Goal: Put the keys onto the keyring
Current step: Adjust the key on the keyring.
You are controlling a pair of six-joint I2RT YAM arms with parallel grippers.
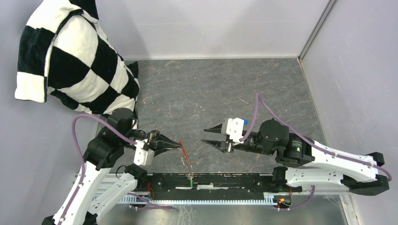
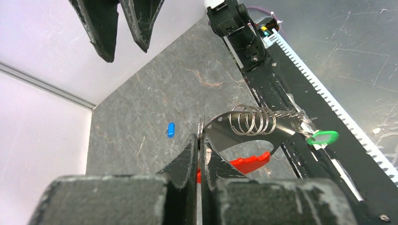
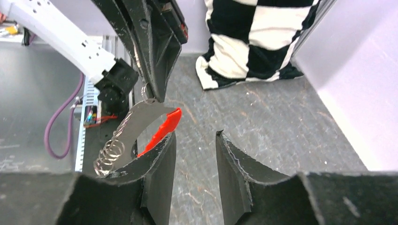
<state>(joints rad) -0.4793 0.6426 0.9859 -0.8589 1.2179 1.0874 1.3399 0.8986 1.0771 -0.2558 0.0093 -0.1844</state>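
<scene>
Now, left fingers (image 2: 185, 164) tight on the keyring (image 2: 248, 121) (red tag (image 2: 246, 164) below), right fingers (image 3: 234, 164) apart.

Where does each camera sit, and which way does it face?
Top view: above and behind the arms, looking down at the table; both reach in from below, left claw and right claw facing each other.
Left wrist view: on the left arm, looking along its shut claw holding the keyring, toward the right claw, blue key and green key.
Right wrist view: on the right arm, looking past its open claw at the left claw and pillow.
Shared: both wrist views show the keyring from opposite sides.
</scene>
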